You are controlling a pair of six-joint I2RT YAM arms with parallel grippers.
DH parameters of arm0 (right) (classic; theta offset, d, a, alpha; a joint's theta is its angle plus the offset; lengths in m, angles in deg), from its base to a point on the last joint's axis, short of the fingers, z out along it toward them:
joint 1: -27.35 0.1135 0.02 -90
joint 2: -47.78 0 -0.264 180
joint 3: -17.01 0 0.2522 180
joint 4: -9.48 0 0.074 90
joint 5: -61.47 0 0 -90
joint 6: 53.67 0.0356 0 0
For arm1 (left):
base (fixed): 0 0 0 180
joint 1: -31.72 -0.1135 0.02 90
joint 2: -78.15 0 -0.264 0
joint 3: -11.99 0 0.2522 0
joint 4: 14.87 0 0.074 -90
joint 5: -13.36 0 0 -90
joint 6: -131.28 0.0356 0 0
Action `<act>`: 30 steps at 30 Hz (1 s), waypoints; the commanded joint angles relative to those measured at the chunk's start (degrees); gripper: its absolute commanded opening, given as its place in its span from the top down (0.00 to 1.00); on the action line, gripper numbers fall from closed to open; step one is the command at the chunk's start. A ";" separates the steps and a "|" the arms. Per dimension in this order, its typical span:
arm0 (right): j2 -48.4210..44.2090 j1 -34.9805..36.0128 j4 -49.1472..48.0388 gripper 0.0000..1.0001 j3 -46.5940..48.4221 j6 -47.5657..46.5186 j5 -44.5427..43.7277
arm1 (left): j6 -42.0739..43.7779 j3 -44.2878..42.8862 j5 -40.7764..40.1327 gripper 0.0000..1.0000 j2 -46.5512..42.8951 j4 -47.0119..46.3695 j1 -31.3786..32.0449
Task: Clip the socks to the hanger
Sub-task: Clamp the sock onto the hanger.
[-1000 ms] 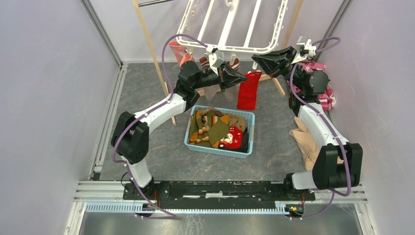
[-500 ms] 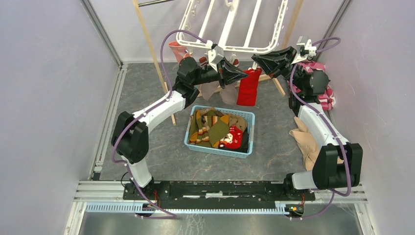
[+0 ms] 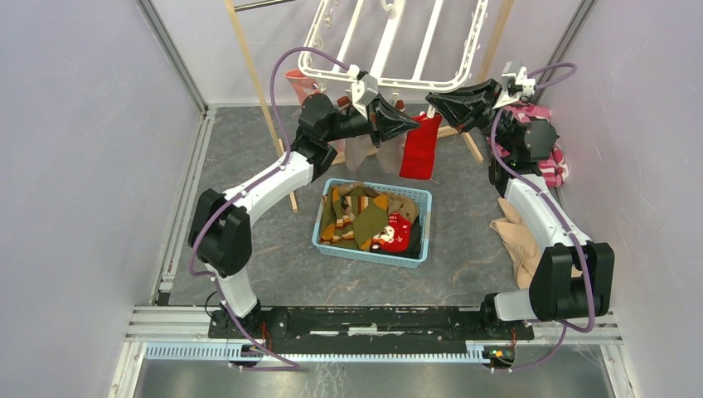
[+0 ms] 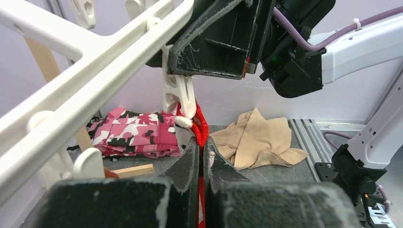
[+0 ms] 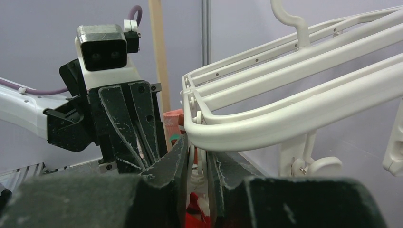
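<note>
the red sock is hung below the near rim of the hanger, over the grey worktop and just behind the blue basket of clothes. its top edge is at the mouth of a white clip, but whether it is caught there cannot be told. the left gripper is held just under that clip, fingers pressed together on the red sock, and the right gripper is set on the clip from the other side, fingers narrowly apart and clamped on it; grey-brown socks are hung just left of the red one.
</note>
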 commanded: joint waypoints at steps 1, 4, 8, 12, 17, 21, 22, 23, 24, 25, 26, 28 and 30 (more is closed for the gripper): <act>-0.88 0.50 -3.19 1.00 0.58 0.68 1.81 | -1.57 -3.88 0.14 0.98 0.46 -1.23 -0.78; -0.79 0.55 -3.18 1.00 0.75 0.63 1.97 | -2.60 -4.28 0.25 0.98 0.74 -2.06 -0.88; -0.54 0.57 -3.16 0.99 1.01 0.63 2.14 | -4.09 -4.45 0.71 0.98 0.92 -3.43 -0.97; -0.18 0.63 -3.48 0.94 1.22 1.11 2.53 | -4.64 -4.46 0.76 0.98 1.02 -3.85 -0.92; -1.11 0.67 -4.15 0.66 0.40 1.12 2.04 | -5.01 -4.04 0.59 0.98 1.27 -3.74 -1.06; -2.11 0.71 -3.05 0.59 -0.01 0.24 2.01 | -5.93 -3.47 -1.08 0.93 1.25 -3.78 -1.44; -2.54 0.63 -2.31 0.57 -0.15 -0.45 2.01 | -6.30 -3.41 -1.61 0.92 1.21 -3.81 -1.55; -3.02 0.62 -1.45 0.55 -0.45 -1.15 1.85 | -6.64 -3.24 -1.96 0.91 1.08 -3.92 -1.66; -3.66 0.64 -0.18 0.52 -0.90 -2.26 1.52 | -6.94 -2.96 -2.40 0.86 0.89 -3.99 -1.77; -4.34 0.61 0.71 0.50 -1.40 -3.10 1.21 | -7.14 -2.60 -2.93 0.83 0.58 -3.93 -1.84; -5.10 0.61 1.66 0.46 -1.94 -4.06 0.77 | -7.21 -2.16 -3.43 0.79 0.19 -3.94 -1.92; -6.59 0.60 3.93 0.41 -3.02 -5.88 -0.02 | -7.12 -1.32 -4.12 0.75 -0.57 -3.95 -2.10; -8.14 0.50 6.19 0.37 -3.74 -7.99 -0.73 | -7.22 -0.44 -4.51 0.70 -1.41 -3.96 -2.24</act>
